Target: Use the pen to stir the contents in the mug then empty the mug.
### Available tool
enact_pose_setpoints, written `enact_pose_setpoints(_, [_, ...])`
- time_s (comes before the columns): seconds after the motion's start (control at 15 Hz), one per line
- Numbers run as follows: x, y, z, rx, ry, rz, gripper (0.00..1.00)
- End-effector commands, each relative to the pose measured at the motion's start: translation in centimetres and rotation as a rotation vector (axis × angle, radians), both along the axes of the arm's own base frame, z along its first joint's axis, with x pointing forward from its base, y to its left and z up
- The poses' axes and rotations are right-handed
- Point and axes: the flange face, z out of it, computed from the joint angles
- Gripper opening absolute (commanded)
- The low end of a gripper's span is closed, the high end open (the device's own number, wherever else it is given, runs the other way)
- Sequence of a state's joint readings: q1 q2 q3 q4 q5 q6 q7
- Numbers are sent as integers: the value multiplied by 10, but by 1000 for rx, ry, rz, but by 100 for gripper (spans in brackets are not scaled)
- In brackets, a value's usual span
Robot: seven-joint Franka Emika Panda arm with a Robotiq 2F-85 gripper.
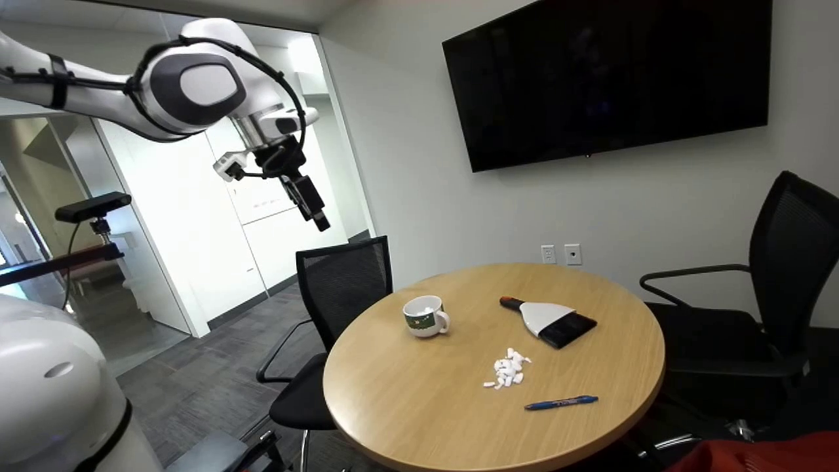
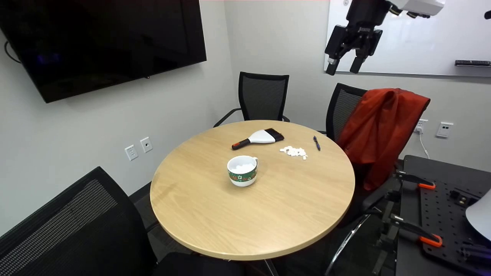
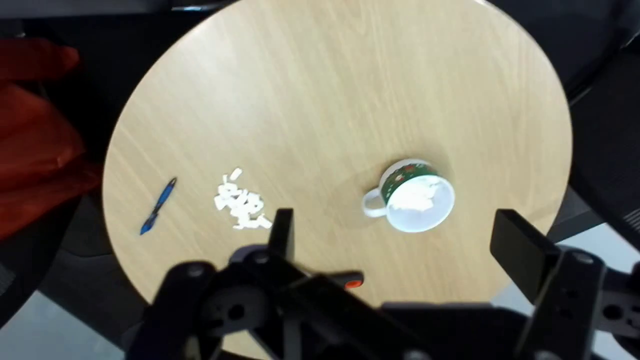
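Gripper hangs well above the round table, jaws spread wide, nothing held btwn them. In the wrist view they flank the mug, but only by line of sight: mug's well below, upright on the table, hdl on the side facing a loose pile. In an exterior view mug's in from the L edge, a bit twd the far edge. White, w/ green patterned band; white bits inside too, how deep can't tell.

Pile = same sort of small white pcs, straight on the table btwn mug & pen, apart from both. Pen's blue w/ dark parts, lying flat nr the edge on the red jacket side; in an exterior view that's nr the front R edge.

Brush also lies flat, in an exterior view btwn table middle & far R edge: blk hdl w/ orange mark, white middle, dark bristles. Hdl end pts twd the far edge, bristles twd the R edge. It's apart from the pile. Wrist view shows only the hdl end; rest mostly hidden behind the gripper.

Blk chairs stand round the table edge, one w/ the jacket over its back. Big TV up past the far edge, sockets lower down; whiteboard behind the gripper in an exterior view. There too, dark bench w/ orange-tipped clamps off the R edge. White arm carries the gripper.
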State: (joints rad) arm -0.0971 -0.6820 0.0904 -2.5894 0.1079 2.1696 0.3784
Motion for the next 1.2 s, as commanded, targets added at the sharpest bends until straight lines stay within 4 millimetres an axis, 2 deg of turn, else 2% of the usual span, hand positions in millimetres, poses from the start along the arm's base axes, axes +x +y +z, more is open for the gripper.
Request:
enact_pose_setpoints(0.0, [30, -62, -18, -79, -8, -52, 100])
enact_pose_setpoints(0.13, [40, -96, -34, -106, -9, -85, 100])
enact_pose_setpoints(0.27, [47, -122, -48, -102, -1, -127, 100])
enact_pose_setpoints(0.4, [35, -114, -49, -82, 3, -134, 100])
enact_pose_setpoints(0.53, [41, -122, -53, -75, 16, -147, 100])
enact_pose_setpoints(0.8, [43, -121, -51, -76, 11, -143, 100])
enact_pose_setpoints(0.93, [54, -142, -64, -73, 26, -210, 100])
enact_pose_setpoints(1.07, [65, -170, -84, -71, 36, -259, 100])
enact_pose_setpoints(1.13, [73, -188, -101, -57, 66, -271, 100])
